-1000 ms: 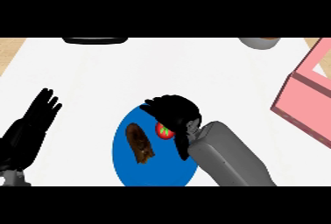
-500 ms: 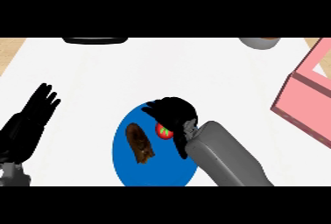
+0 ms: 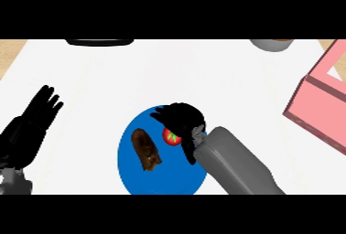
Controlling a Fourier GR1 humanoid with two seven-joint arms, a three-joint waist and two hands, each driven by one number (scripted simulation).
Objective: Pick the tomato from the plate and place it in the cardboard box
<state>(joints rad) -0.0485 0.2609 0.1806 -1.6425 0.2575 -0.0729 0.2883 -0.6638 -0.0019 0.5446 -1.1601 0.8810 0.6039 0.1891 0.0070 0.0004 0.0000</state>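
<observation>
Head view: my right hand [image 3: 181, 119] curls over the tomato [image 3: 172, 136] on the blue plate [image 3: 132, 176], barely shifted; pink cardboard box [image 3: 317, 103] at right edge, open tabletop [image 3: 202, 73] between. Left hand [image 3: 32, 123] rests open.

Counter top [image 3: 202, 68]: white, smooth, evenly lit, filling nearly all I can see below me. Tan, wood-toned strips show at the far left corner [image 3: 10, 48] and far right corner [image 3: 331, 43], beyond the white surface. Along the far edge, a dark flat object [image 3: 100, 42] left of centre and a grey round vessel [image 3: 272, 44] toward the right, both cut off by the view.
</observation>
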